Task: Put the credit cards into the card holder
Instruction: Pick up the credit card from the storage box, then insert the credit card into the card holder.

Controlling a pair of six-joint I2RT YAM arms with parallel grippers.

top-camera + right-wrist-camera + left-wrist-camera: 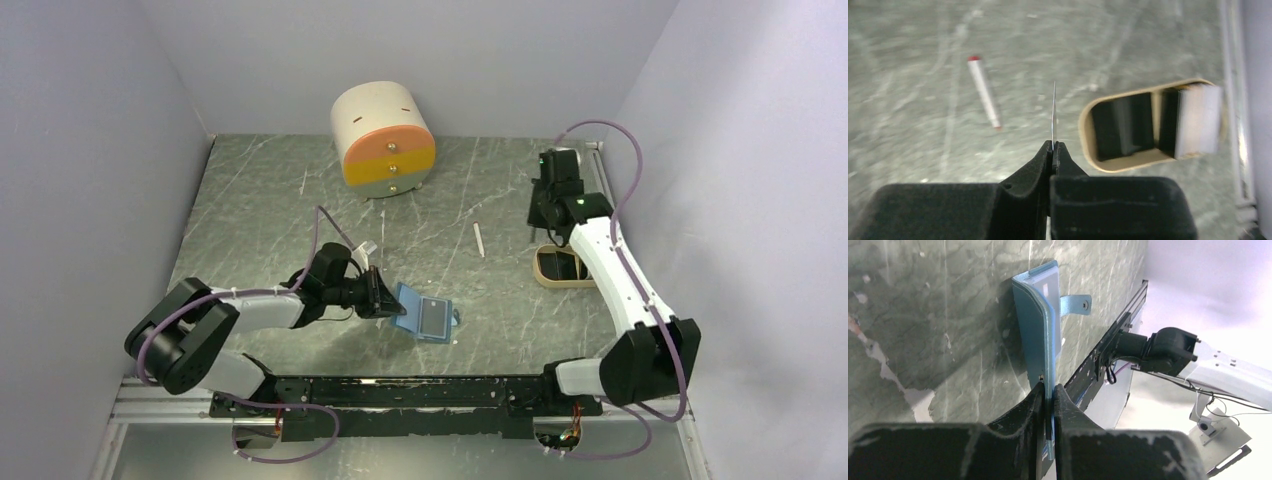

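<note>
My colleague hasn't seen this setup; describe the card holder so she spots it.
Find the cream drum with orange drawers at the far end. Nearer the camera, the left gripper pinches the card holder: the only blue thing there.
</note>
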